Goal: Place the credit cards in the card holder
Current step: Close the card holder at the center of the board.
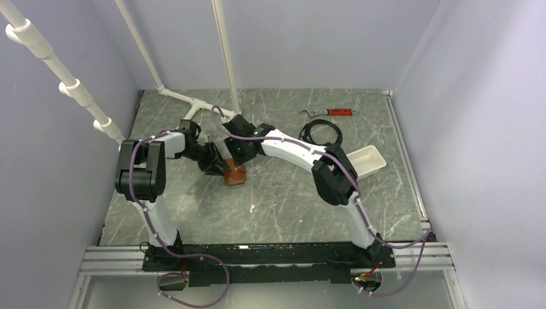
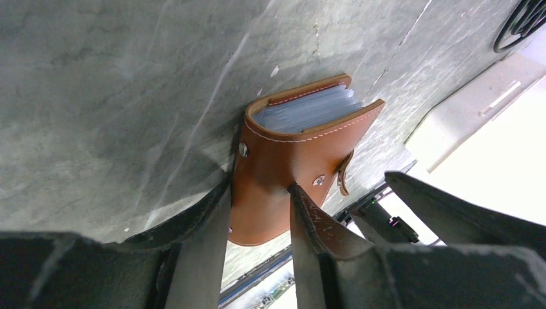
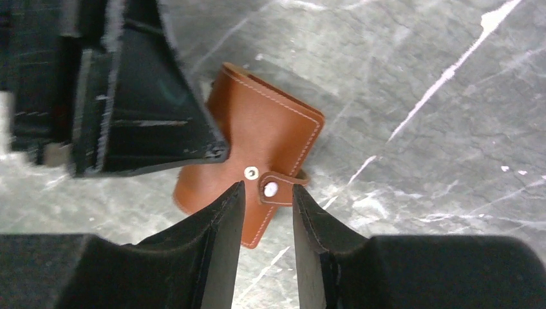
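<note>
Holder [image 2: 283, 154] sits between left fingers [image 2: 206, 238] on the desk [image 1: 290, 199]; can't tell if they're clamped. Right fingers [image 3: 219, 225] apart, straddling its unsnapped tab [image 3: 278, 188].

White tray [image 1: 366, 161], black cable coil [image 1: 320, 133], red-handled wrench [image 1: 328, 112] on marble table [image 1: 277, 206].

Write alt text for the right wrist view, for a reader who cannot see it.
A folded brown card holder shows against the grey marbled table, its unsnapped tab between the parted fingertips of the right gripper. The left gripper reaches in from the upper left, one finger over the cover.
</note>
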`<state>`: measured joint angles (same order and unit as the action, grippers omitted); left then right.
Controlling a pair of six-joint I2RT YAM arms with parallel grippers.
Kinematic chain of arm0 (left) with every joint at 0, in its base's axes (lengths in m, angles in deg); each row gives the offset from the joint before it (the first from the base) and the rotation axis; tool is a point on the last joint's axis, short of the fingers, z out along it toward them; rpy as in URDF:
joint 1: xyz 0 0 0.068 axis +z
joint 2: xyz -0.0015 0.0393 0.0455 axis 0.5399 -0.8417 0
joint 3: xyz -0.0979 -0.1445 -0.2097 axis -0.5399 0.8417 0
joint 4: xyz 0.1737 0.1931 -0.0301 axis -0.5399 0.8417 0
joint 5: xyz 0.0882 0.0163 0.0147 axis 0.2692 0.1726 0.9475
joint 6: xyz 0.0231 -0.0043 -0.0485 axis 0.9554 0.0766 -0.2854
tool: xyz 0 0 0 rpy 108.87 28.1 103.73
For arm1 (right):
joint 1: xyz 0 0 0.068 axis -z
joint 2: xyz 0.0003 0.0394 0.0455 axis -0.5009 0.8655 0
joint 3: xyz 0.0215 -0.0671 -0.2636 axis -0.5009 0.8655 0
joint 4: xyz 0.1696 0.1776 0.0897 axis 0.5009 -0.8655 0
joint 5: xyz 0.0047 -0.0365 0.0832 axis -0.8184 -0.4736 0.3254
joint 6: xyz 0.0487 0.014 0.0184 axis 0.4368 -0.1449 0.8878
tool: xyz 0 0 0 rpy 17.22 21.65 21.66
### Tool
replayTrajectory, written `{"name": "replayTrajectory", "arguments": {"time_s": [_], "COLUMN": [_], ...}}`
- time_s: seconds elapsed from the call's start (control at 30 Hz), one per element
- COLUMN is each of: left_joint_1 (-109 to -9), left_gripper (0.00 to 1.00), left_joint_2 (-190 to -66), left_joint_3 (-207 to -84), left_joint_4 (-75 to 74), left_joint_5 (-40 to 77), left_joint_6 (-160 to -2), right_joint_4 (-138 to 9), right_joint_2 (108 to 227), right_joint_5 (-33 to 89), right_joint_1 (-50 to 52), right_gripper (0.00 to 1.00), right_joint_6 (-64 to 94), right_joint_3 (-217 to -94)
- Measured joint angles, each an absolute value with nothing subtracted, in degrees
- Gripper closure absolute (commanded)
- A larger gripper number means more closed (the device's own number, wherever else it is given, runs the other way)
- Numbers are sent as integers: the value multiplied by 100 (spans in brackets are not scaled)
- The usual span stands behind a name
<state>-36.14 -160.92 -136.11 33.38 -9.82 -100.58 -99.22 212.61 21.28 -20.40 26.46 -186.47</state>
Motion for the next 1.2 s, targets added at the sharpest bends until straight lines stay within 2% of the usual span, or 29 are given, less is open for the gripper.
{"name": "replayTrajectory", "arguments": {"time_s": [0.23, 0.77, 0.97, 1.2], "left_joint_1": [-3664, -3669, -3669, -3669], "left_gripper": [62, 61, 60, 60], "left_joint_2": [-16028, -16028, -16028, -16028], "left_joint_3": [-13530, -13528, -13528, -13528], "left_joint_4": [3244, 3244, 3244, 3244], "left_joint_5": [-949, -951, -951, -949], "left_joint_6": [-10205, -10209, -10207, -10207], "right_joint_4": [-10201, -10477, -10494, -10503], "right_joint_2": [21541, 21617, 21628, 21726], "right_joint_5": [1879, 1589, 1512, 1464], "right_joint_1": [-2053, -2269, -2269, -2272], "right_gripper": [68, 68, 76, 71], "right_joint_6": [2576, 2438, 2430, 2430], "right_joint_3": [-18769, -19001, -19001, -19020]}}
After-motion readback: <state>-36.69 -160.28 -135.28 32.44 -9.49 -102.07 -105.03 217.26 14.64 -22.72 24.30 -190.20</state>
